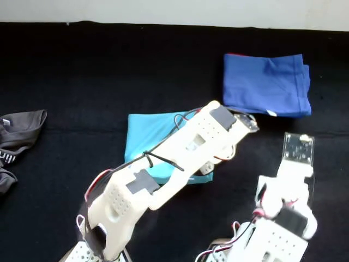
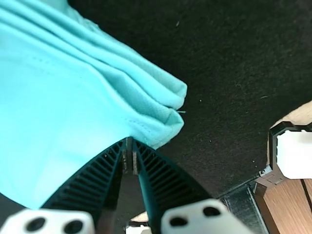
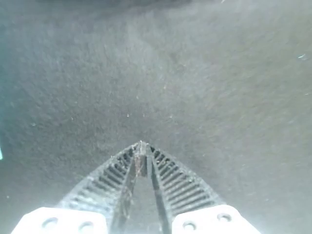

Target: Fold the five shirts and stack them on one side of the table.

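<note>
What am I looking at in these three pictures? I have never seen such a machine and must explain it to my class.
These are two small robot arms side by side at a black table. The high view looks down from a fixed camera: the left arm stretches over a folded turquoise shirt, and the right arm stands beside it. A folded blue shirt lies farther back, a crumpled grey shirt at the table's edge. The other two pictures come from a camera on each wrist, looking along its gripper. The left gripper is shut at the turquoise shirt's edge; whether it pinches cloth I cannot tell. The right gripper is shut over the black table, holding nothing.
</note>
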Robot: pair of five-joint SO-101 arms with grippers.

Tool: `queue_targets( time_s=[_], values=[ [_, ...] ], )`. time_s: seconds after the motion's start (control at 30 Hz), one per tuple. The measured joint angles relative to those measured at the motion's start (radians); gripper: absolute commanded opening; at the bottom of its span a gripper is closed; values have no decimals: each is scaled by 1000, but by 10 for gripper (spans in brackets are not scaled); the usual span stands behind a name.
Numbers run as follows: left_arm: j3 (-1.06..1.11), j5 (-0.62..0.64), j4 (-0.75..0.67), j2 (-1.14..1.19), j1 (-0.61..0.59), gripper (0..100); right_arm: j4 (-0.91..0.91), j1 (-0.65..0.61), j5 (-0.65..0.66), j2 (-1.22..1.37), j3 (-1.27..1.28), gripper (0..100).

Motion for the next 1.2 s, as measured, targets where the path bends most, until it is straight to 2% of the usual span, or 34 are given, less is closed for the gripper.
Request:
queue_targets(
  time_s=[0.13,0.37,0.43,0.57,0.73,0.93,1.2],
  values=[
    [0,8,3,0,0,9,29,0,20,-158,34,5],
    [0,8,9,-103,28,9,31,0,29,-143,38,5],
    [0,8,12,-157,-14,9,31,0,29,-98,38,5],
    [0,8,29,-250,-173,9,28,-21,29,23,15,5],
    [58,9,60,-342,-373,9,28,-169,29,239,-132,5],
    [379,-54,55,-496,-450,9,91,-407,29,532,-377,5],
    [852,-71,-249,-730,-585,9,109,-657,29,779,-528,5]
  ],
)
